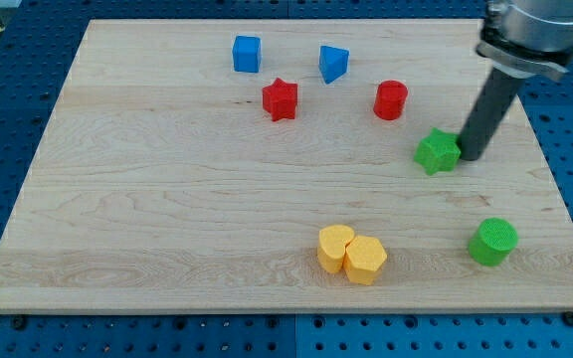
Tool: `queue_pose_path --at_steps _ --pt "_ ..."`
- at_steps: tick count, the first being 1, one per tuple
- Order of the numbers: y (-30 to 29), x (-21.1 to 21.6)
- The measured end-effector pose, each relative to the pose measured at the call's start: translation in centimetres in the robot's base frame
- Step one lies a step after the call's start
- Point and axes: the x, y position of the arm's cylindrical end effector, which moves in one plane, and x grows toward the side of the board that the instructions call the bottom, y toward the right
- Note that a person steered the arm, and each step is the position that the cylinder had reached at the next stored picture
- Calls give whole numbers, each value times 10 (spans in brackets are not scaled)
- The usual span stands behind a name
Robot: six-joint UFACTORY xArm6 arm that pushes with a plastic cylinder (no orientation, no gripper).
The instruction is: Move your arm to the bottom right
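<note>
My tip (469,156) rests on the wooden board (167,199) at the view's right, touching or almost touching the right side of the green star (437,151). The green cylinder (492,242) stands below my tip, near the board's bottom right. The red cylinder (390,100) is up and to the left of my tip. The rod rises from the tip toward the view's top right.
A blue cube (247,54) and a blue triangular block (333,64) sit near the top. A red star (280,98) lies below them. Two yellow blocks, a heart-like one (334,247) and a hexagon (365,260), touch near the bottom centre.
</note>
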Motion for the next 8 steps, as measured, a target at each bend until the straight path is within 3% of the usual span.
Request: queue_pose_path --at_steps 3,4,5,6,7,8 --pt "-59 0" --pt "-52 0" --pt "18 6" --pt "74 44" --pt "82 116" --pt "75 148"
